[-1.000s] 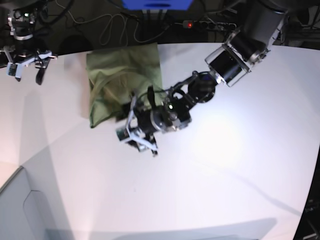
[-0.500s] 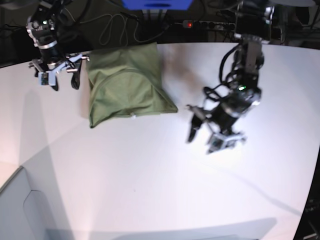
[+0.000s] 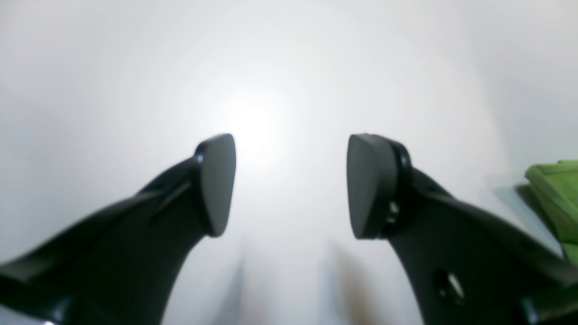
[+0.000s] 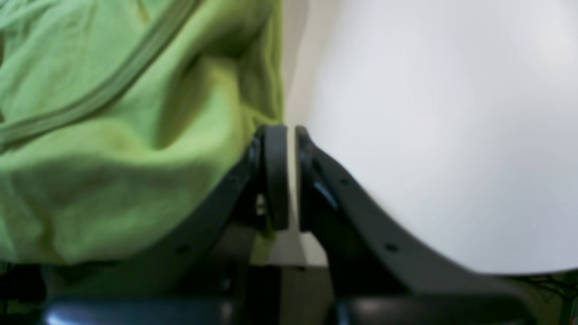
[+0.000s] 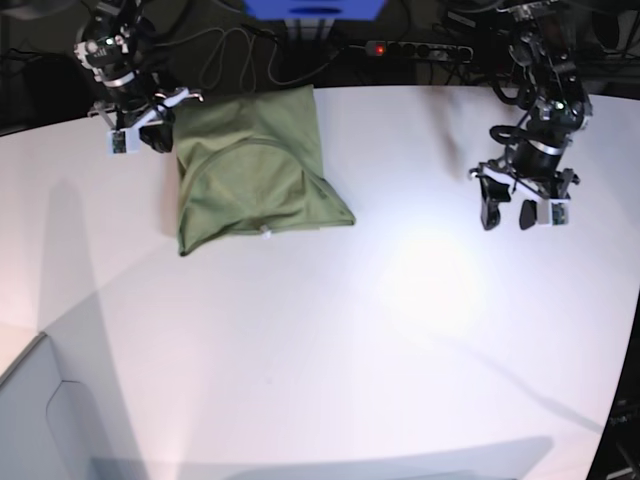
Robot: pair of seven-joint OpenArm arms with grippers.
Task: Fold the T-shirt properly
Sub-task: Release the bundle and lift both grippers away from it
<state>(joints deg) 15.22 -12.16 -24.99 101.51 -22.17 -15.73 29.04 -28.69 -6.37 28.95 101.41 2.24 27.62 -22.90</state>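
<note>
Biggest of all, a white table (image 5: 320, 340), holding everything up. Next, the shirt (image 5: 250, 170), lying flat at the far side of the table, close to the back edge. Folded up already into a thick block, with one corner poking out toward the middle. Looks close to done, maybe with just that pointy corner and a few bumps left to tidy. Then the right tool (image 5: 140, 138), at the shirt's far corner, right against the edge of the cloth. Pressed tight together. Probably put there to nip the edge and tug or smooth it flat. Hard to tell whether pinching any cloth or none: in the wrist view, green cloth bunched just beside one finger and only a thin pale slit between the pads. Last, the left tool (image 5: 520, 212), well apart from the shirt, out over bare table on the other side. Half open, holding nothing. Likely kept over there to stay out of the way. Only a tiny bit of green at the edge of its wrist view.
</note>
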